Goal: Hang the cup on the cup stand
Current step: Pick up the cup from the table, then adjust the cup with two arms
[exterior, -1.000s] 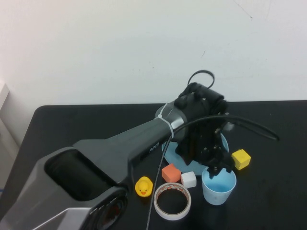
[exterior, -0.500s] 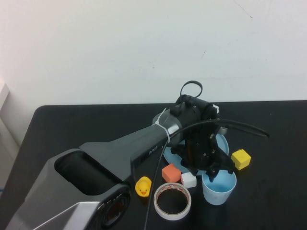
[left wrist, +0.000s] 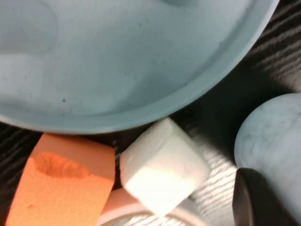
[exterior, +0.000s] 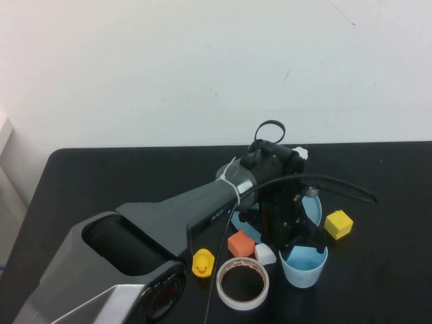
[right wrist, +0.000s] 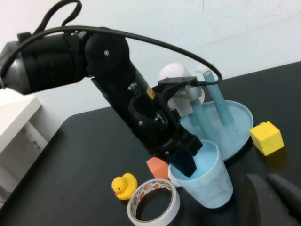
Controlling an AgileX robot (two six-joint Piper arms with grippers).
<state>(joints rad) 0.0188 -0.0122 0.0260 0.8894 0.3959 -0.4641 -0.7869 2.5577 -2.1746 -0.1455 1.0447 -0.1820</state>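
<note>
Now our left gripper (exterior: 297,239) has clenched on the cup (exterior: 304,264) rim at the stand's (exterior: 314,206) six o'clock, ready for lifting; our right gripper (right wrist: 275,200) stays clenched empty.

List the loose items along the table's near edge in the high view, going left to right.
Rubber duck → orange block → white block → cup, its rim gripped by the left gripper → yellow block. The tape roll lies just in front of the orange and white blocks. The right gripper hangs shut off to the right.
</note>
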